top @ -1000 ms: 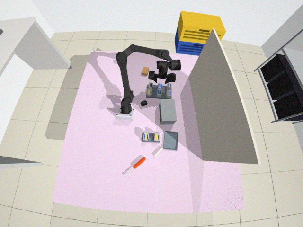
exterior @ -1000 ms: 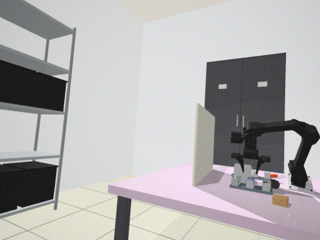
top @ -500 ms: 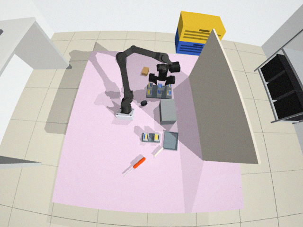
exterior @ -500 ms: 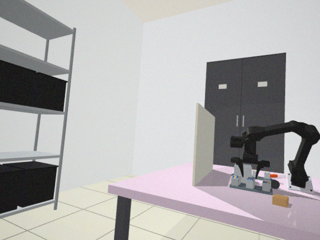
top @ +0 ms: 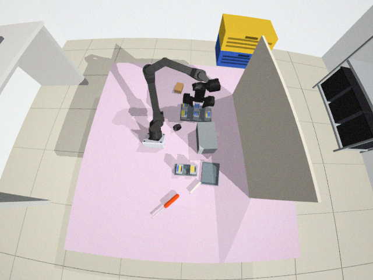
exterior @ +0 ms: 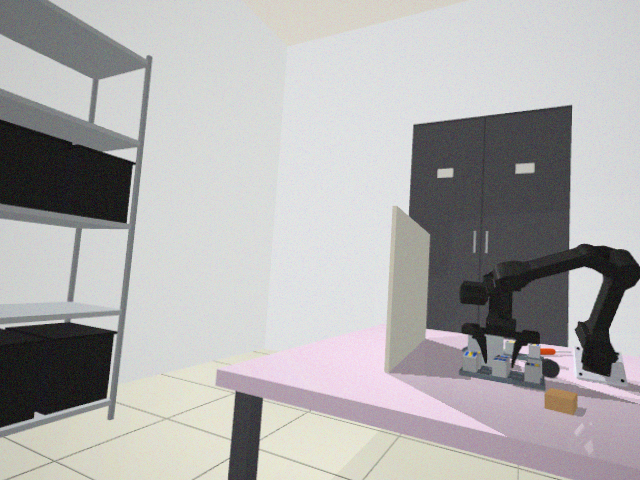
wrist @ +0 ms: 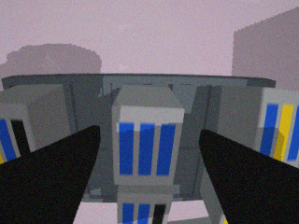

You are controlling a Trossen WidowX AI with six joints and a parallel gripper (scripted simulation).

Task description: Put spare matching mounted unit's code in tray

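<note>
My gripper (top: 197, 105) (exterior: 499, 362) (wrist: 151, 134) is open over the spare rack (top: 196, 121) (wrist: 187, 78). Its fingers stand on either side of a grey spare with three blue bars (wrist: 147, 151), with gaps to both fingers. Beside it are a spare with blue, yellow, blue bars (wrist: 280, 135) and one with yellow, blue, black (wrist: 14, 135); a blue, blue, black spare (wrist: 142, 210) is nearer the wrist view's bottom. The mounted unit (top: 207, 135) is a grey box; its printed code is not readable now. The tray (top: 210, 174) is empty.
A tall panel (top: 271, 129) (exterior: 406, 294) stands right of the rack and unit. A smaller holder (top: 185, 174) with two spares is left of the tray. An orange block (top: 179, 87) (exterior: 560, 401), a dark round part (top: 176, 127), a white strip (top: 194, 187) and a screwdriver (top: 171, 200) lie on the table.
</note>
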